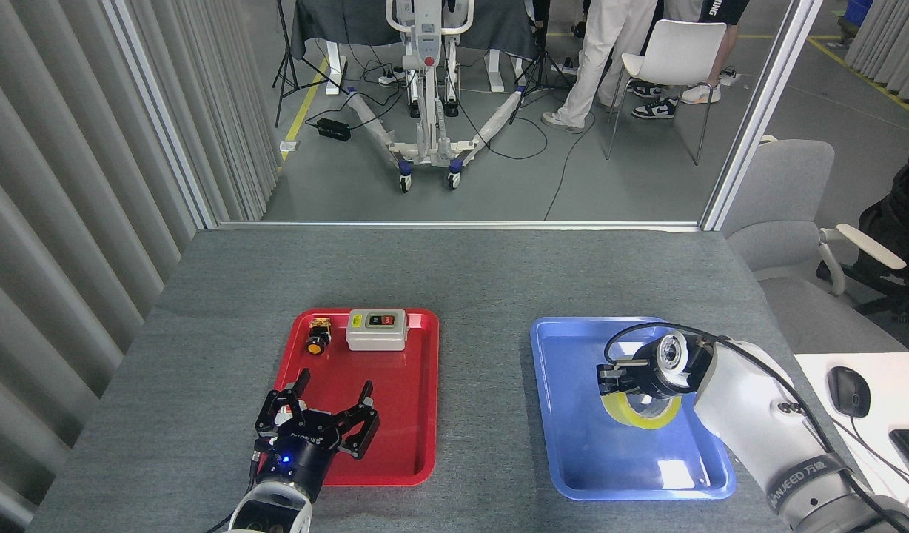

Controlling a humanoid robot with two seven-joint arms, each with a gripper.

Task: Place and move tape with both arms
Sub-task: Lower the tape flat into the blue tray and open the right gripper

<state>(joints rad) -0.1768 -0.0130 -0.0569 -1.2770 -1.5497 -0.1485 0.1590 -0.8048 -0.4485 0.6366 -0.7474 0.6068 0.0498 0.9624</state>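
Tape [642, 411] light, stiff, slick; best pinched through core wall (right claw [608, 382] grip unclear), left claw [327, 403] spread empty.

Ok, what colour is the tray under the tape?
Blue tray, with the yellow tape over it; head view shows it.

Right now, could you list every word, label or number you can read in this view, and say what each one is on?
"NJEED" followed by two Chinese characters: on the grey band of the right arm; the word's start is hidden.
White lettering on the left gripper: too small to read.
Labels on the grey switch box in the red tray: too small to read.
Partial print on a person's black shirt: cut off.
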